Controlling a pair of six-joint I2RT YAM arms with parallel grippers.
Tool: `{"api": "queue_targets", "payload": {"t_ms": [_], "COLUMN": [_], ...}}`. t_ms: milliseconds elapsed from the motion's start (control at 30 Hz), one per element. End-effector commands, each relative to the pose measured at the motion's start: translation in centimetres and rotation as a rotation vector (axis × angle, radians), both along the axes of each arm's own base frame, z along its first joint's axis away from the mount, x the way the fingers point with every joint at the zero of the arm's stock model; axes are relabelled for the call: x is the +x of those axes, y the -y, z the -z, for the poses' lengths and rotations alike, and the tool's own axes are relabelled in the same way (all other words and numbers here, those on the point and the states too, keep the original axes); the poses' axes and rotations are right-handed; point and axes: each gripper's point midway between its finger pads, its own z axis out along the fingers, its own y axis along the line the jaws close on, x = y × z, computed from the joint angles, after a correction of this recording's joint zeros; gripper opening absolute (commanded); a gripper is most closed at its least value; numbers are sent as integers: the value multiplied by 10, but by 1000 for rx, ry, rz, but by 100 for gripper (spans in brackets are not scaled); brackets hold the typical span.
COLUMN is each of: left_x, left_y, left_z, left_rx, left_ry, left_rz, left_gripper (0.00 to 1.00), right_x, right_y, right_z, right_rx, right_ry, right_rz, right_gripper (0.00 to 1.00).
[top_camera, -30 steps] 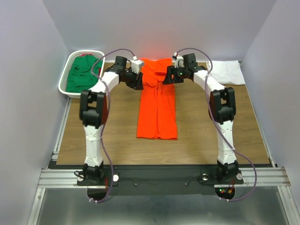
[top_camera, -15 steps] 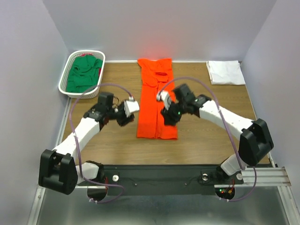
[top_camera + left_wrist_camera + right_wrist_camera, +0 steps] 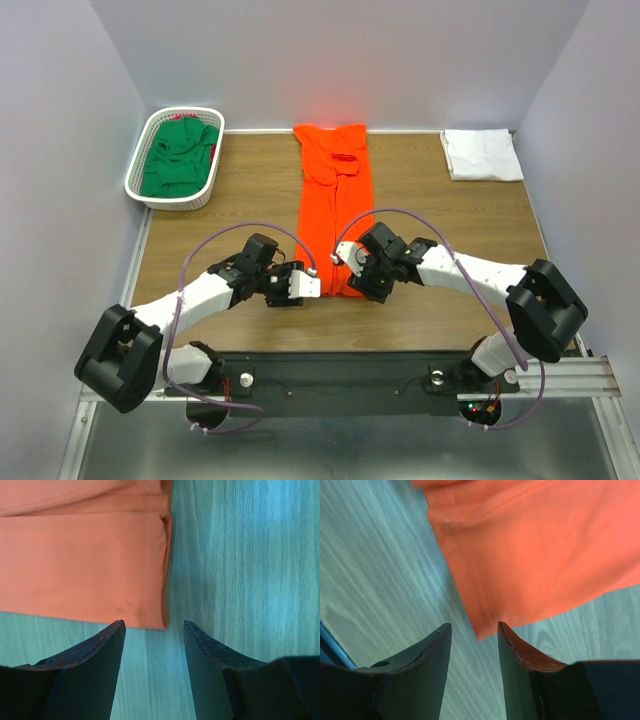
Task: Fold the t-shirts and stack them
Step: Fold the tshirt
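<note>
The orange-red t-shirt (image 3: 335, 215) lies folded into a long narrow strip down the middle of the table. My left gripper (image 3: 312, 289) is low at its near left corner, open; in the left wrist view that hem corner (image 3: 162, 622) sits just beyond the gap of my left gripper (image 3: 154, 626). My right gripper (image 3: 353, 283) is at the near right corner, open, and that corner (image 3: 481, 632) pokes between the tips of my right gripper (image 3: 474, 626). A folded white t-shirt (image 3: 482, 155) rests at the back right. A dark green t-shirt (image 3: 178, 160) is crumpled in the basket.
The white mesh basket (image 3: 141, 186) stands at the back left corner. Grey walls close in the left, right and back of the wooden table (image 3: 450, 230). Both arms stretch low across the near part of the table.
Both arms have swung from the shirt's far collar end down to its near hem. The right jaws have narrowed; the left jaws have widened slightly. The shirt's top now lies flat.
</note>
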Motion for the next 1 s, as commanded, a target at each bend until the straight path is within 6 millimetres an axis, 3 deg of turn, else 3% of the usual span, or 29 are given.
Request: {"api": "queue_targets", "payload": {"t_ms": [0,167,267,367,400,467,533,600,633,733,767,867,967], "left_x": [8,12,11,9,11,10,9,-2,-6,-25,-36,-52,-55], "left_y": [11,13,8,10,9,7,10,9,15,18,13,6,0], "left_z": [7,20,32,35,34,33,22,14,-3,-28,-28,-31,-32], "left_rx": [15,60,104,112,113,131,117,113,60,4,20,40,57], "left_ry": [17,23,6,-21,-20,-37,-46,-78,-69,-92,-130,-150,-148], "left_rz": [-1,-13,-25,-40,-55,-68,-57,-35,-9,42,54,84,83], "left_gripper": [62,62,56,34,19,10,0,0,0,0,0,0,0], "right_x": [9,-2,-9,-12,-12,-12,-9,-9,-11,-22,-27,-47,-43], "right_y": [-8,4,12,17,17,18,14,8,2,-3,-3,3,-6], "right_z": [6,37,48,56,58,57,45,30,12,-16,-25,-27,-41], "right_rx": [10,-44,-62,-79,-82,-88,-57,-23,13,63,78,72,102], "right_ry": [69,35,20,12,11,15,31,34,23,-17,-19,-92,-81], "right_rz": [-22,-31,-33,-30,-28,-20,-8,1,5,5,-2,-30,-49], "right_gripper": [48,47,47,38,30,22,10,3,1,1,1,1,1]}}
